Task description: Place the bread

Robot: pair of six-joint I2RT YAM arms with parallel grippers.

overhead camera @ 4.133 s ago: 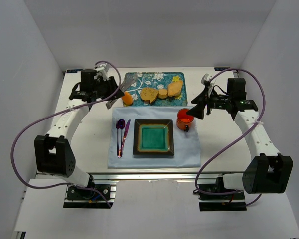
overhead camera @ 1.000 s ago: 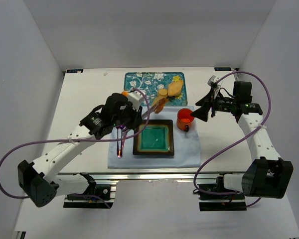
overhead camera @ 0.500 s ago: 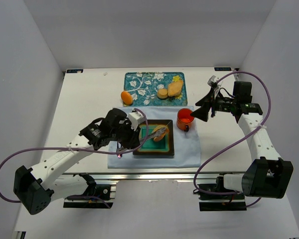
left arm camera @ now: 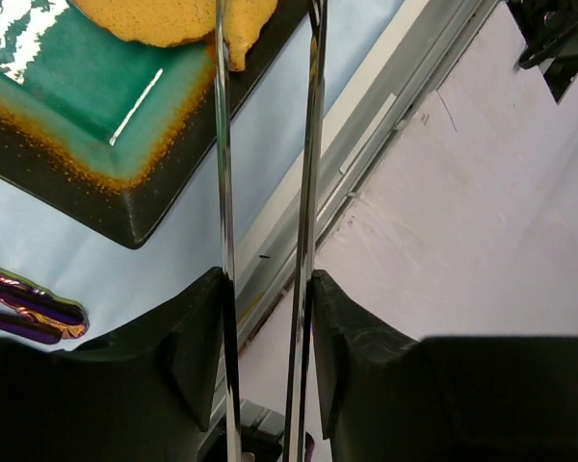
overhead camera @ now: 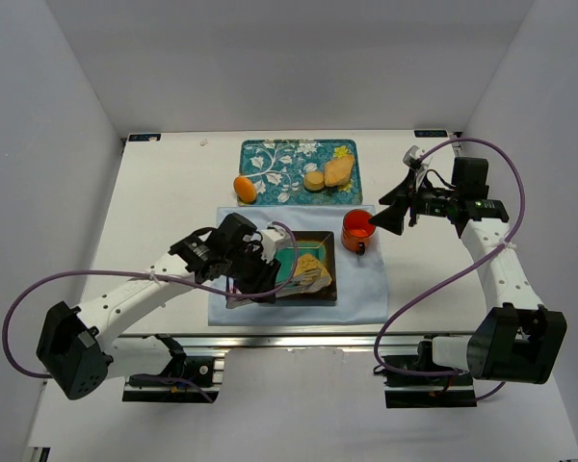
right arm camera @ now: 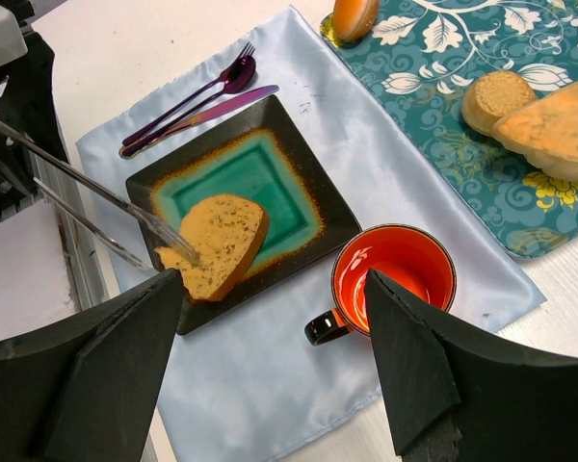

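Note:
A slice of brown bread (overhead camera: 306, 276) lies on the square teal plate (overhead camera: 331, 252), over its near edge; it also shows in the right wrist view (right arm camera: 217, 241) and the left wrist view (left arm camera: 173, 14). My left gripper (overhead camera: 253, 268) is shut on metal tongs (left arm camera: 313, 144). The tong tips (right arm camera: 178, 245) are at the bread's near edge, one blade on top of it. My right gripper (overhead camera: 390, 217) is open and empty, held above the orange mug (overhead camera: 356, 229).
Purple fork and knife (overhead camera: 233, 252) lie left of the plate on a pale blue cloth (overhead camera: 366, 289). The patterned tray (overhead camera: 279, 159) at the back holds two more bread pieces (overhead camera: 329, 174) and an orange (overhead camera: 244, 188). The table's front edge is just below the cloth.
My left arm carried the bread in the tongs from the tray to the plate and lowered it onto the plate's near side. The right arm has stayed still.

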